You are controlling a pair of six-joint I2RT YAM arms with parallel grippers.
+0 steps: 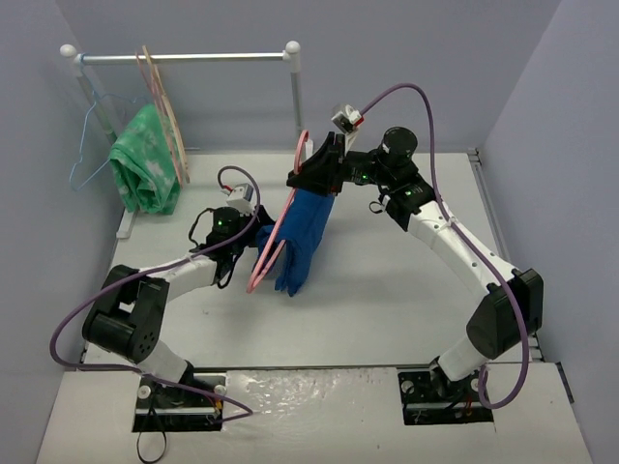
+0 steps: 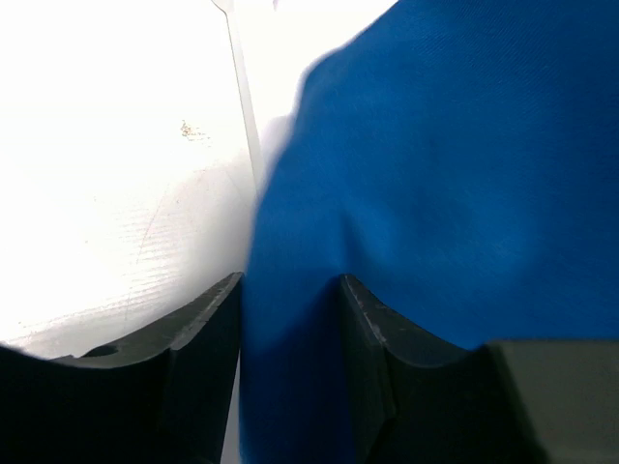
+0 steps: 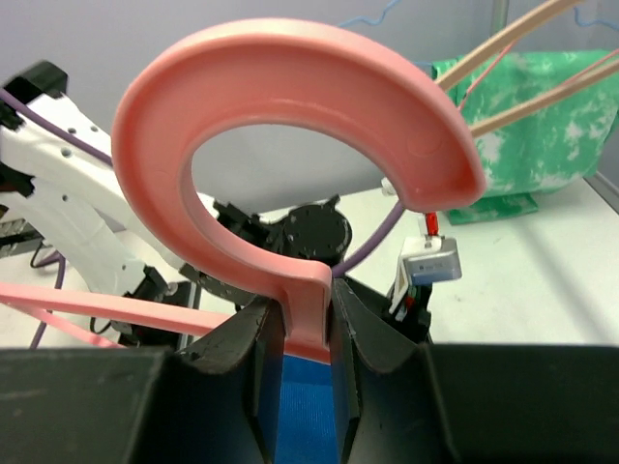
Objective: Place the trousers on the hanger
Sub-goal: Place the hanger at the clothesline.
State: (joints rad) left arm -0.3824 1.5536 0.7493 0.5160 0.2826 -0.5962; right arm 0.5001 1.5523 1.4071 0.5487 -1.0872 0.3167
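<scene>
white rail back left; green patterned cloth, light-blue wire hanger, beige hangers hanging there

The pink plastic hanger is raised above the middle of the bench, tilted, with its thick curled hook uppermost and its triangular frame slanting down. The plain royal-blue trousers hang bunched against that frame, their lower ends close to the bench.
</scene>
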